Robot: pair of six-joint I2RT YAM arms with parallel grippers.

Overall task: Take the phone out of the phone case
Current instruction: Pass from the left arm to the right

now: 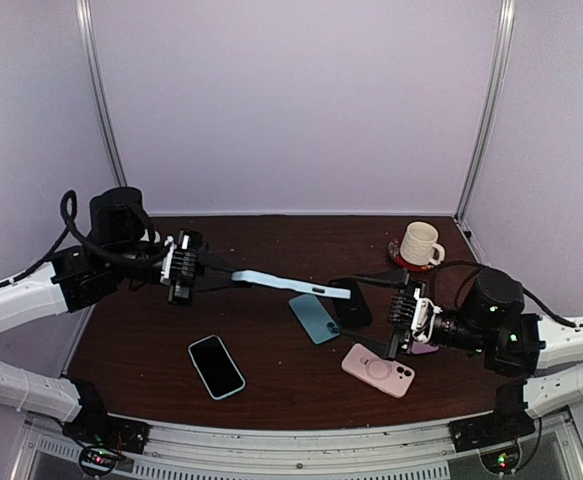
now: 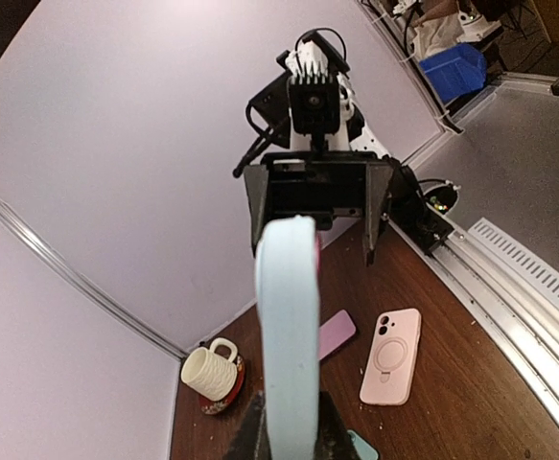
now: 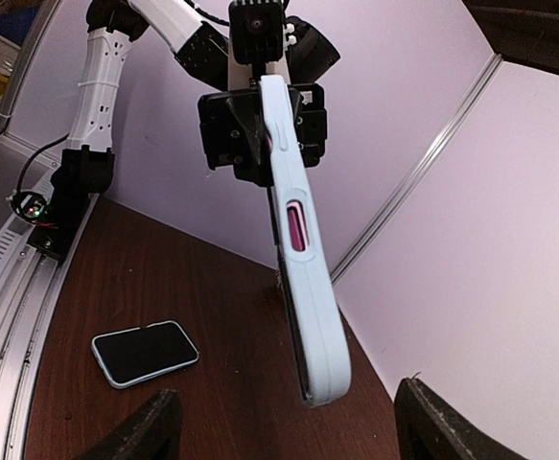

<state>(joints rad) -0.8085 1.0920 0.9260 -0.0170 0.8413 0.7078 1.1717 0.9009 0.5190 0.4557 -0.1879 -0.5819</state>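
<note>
Since two loose phones lie nearest the bases, a face-up phone (image 1: pixel 216 366) and a pink phone (image 1: pixel 378 369), anything dropped lands on them. Above them, the left gripper (image 1: pixel 209 268) is clamped on one end of the blue phone case (image 1: pixel 291 281), held out in the air with the phone (image 3: pixel 294 345) inside. Right gripper (image 3: pixel 298 422) wide, fingers either side of the free end, not touching. Risk: right squeezes case and phone together, or twists both out of the left pinch. Mug (image 1: pixel 420 243) far back.
</note>
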